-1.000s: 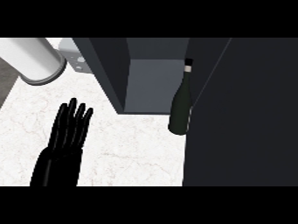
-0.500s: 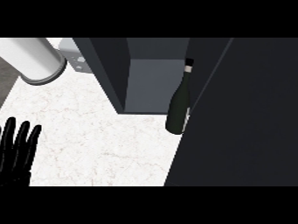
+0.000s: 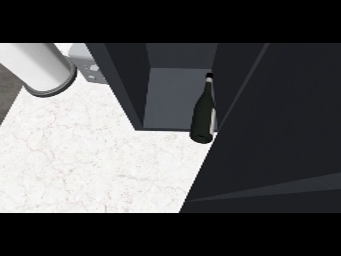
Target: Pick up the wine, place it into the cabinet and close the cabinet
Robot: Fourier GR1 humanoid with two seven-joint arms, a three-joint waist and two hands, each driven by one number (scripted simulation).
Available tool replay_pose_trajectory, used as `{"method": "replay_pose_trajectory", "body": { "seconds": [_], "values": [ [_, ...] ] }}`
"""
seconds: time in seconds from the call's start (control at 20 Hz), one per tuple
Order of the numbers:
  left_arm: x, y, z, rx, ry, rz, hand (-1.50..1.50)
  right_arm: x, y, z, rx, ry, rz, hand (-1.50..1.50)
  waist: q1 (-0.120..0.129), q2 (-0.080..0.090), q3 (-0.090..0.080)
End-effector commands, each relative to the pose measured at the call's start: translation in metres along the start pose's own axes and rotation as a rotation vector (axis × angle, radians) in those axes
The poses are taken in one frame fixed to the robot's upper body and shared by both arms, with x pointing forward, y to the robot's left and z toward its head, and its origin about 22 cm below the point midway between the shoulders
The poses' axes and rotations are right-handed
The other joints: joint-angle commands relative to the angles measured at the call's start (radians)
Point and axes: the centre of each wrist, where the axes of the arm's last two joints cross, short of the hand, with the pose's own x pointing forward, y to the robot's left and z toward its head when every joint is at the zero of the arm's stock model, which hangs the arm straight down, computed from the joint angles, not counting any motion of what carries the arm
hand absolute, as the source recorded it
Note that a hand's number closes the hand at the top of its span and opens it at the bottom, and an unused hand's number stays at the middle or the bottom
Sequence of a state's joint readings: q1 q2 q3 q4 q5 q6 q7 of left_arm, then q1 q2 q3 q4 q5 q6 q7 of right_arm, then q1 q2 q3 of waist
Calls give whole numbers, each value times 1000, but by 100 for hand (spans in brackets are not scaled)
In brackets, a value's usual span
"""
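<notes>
Standing at cabinet [image 3: 125,85] front edge: wine [image 3: 202,116]

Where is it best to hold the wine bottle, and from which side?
Probably the wide body of the wine bottle, from the view's left: it stands at the cabinet opening with the door close on its right, and the neck is thin.

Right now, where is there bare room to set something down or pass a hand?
The white marble counter is bare across its middle, between the white cylinder at back left, the dark cabinet ahead and its open dark door at right. The cabinet's grey floor left of the dark green wine bottle is free too. Crowded: the bottle close beside the door.
</notes>
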State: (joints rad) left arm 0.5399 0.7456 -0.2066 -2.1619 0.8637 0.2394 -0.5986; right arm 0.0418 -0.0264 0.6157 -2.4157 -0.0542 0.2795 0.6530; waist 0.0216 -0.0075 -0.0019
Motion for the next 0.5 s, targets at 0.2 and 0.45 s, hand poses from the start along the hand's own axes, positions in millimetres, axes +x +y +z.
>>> {"method": "replay_pose_trajectory", "body": {
  "seconds": [0.2, 0.45],
  "values": [
    [30, 21, 10, -32, -12, -5, -150, 10, 33, -55, -5, -37, 158, 150, 11, 2, 0],
    [38, 48, 2, -38, -9, 1, -150, 12, 35, -99, -71, -45, 167, 150, 13, 6, 0]
  ]
}}
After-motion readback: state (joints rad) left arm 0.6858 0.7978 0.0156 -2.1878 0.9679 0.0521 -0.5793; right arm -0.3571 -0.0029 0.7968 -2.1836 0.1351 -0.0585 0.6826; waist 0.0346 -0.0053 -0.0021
